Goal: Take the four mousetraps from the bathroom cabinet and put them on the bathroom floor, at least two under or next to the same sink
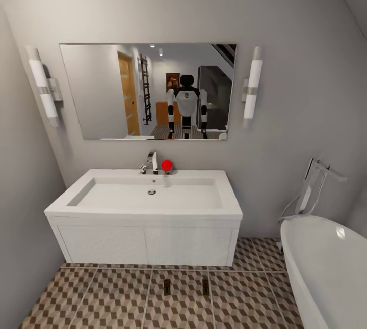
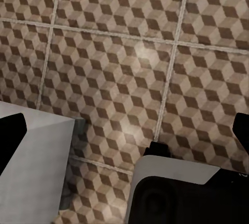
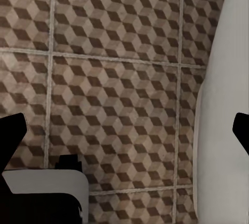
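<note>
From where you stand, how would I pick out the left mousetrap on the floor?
Find the white sink unit under the mirror. On the cube-patterned bathroom floor just in front of it lie two small dark-wired boards, side by side but apart. The left mousetrap lies just right of the grout line below the unit's middle; the other mousetrap is nearer the bathtub.

Grey walls all round, a wide mirror (image 1: pixel 148 91) flanked by two tube wall lights (image 1: pixel 252 89). Below it hangs a white sink vanity (image 1: pixel 144 214) with a chrome tap (image 1: pixel 152 160). A white bathtub (image 1: pixel 326 268) sits at right on cube-patterned tiles (image 1: pixel 112 301).
</note>
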